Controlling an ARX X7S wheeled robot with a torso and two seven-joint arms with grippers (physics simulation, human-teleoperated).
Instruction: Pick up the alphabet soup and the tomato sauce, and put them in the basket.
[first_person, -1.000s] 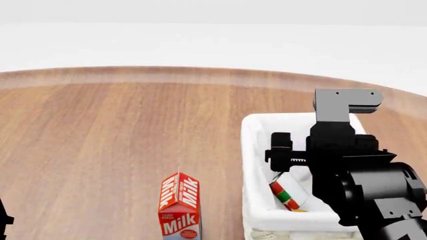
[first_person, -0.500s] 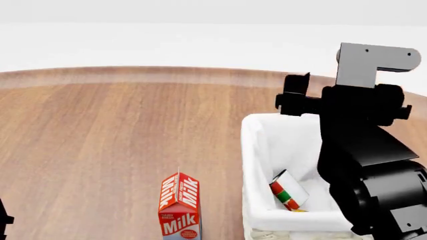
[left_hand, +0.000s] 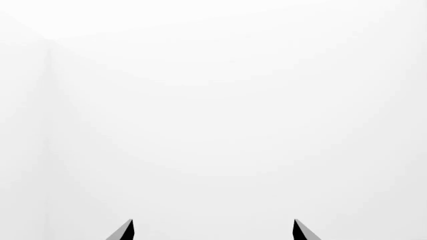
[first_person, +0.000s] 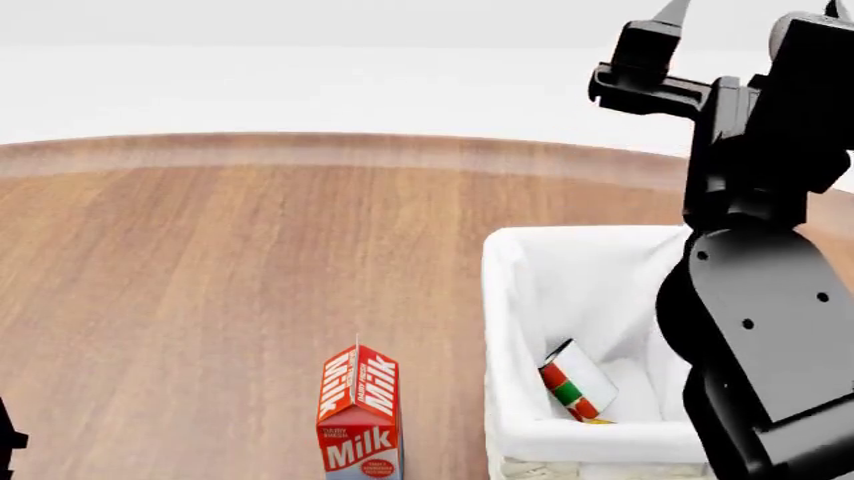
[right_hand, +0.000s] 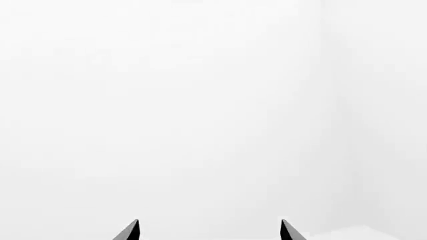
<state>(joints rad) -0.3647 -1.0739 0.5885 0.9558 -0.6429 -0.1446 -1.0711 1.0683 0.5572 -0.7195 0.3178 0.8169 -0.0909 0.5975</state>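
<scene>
The basket (first_person: 505, 330), white-lined, stands on the wooden table at the right in the head view. The tomato sauce (first_person: 574, 383) lies on its side inside, at the near end. A yellow-orange sliver (first_person: 597, 421) peeks out just beneath that can; otherwise the alphabet soup is hidden. My right arm (first_person: 761, 110) is raised high over the basket's far end. In the right wrist view the right gripper (right_hand: 209, 231) is open and empty, facing a blank white wall. The left gripper (left_hand: 212, 231) is also open and empty, facing white.
A red and white milk carton (first_person: 359, 410) stands upright near the front, left of the basket. The round wooden table (first_person: 240, 260) stretches to the left and back. A bit of my left arm (first_person: 7, 440) shows at the bottom left edge.
My right arm has lifted from just over the basket's inside to high above its far rim. The tomato sauce stays lying in the basket.
</scene>
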